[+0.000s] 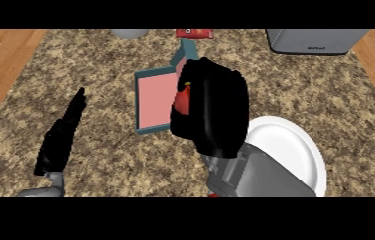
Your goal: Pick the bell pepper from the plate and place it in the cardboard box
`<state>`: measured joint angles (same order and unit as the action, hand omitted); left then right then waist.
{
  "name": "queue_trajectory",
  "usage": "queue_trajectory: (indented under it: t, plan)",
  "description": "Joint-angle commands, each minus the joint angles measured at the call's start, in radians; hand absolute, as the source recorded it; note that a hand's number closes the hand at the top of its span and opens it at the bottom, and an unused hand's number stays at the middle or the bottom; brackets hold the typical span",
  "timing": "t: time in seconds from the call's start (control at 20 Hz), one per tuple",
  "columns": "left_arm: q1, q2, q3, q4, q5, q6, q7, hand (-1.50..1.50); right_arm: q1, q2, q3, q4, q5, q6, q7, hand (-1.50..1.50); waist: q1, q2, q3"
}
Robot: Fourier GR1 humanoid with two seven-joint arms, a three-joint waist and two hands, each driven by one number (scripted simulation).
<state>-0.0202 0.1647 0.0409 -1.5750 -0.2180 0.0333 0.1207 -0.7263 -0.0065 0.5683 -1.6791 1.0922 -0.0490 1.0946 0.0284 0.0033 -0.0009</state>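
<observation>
**Pepper in hand, over the box's edge**

My right hand [209, 110] is curled round the red bell pepper [181, 99], of which only a sliver of red with a speck of yellow-green shows past my fingers. It hangs over the right rim of the shallow teal cardboard box with the pink floor [155, 102], which lies near the middle of the speckled brown granite tabletop [95, 60]. The round white plate [293, 145] sits bare toward the near right corner. My left hand [62, 135] rests with fingers straight near the near left edge.

The risk, as I judge it, is letting go here: the pepper looks to be above the box's wall, not its floor, so it could strike the rim and roll out onto the tabletop. My own fingers hide most of it, so I cannot tell exactly how it sits. The box's raised flap toward the far edge could also catch my knuckles.
</observation>
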Motion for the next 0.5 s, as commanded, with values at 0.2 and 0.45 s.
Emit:
queue_trajectory:
  t: [0.2,0.45]
  plan:
    - [0.014,-0.032,-0.034,0.024,-0.026,0.013,-0.051,0.00,-0.294,0.006,-0.131,0.409,-0.207,-0.132,0.042,1.50,0.020,0.005,0.000]
    - [-0.004,0.008,-0.002,-0.019,0.005,-0.026,0.016,0.00,-0.315,0.006,-0.135,0.667,-0.290,-0.266,-0.072,1.50,0.023,0.007,0.000]
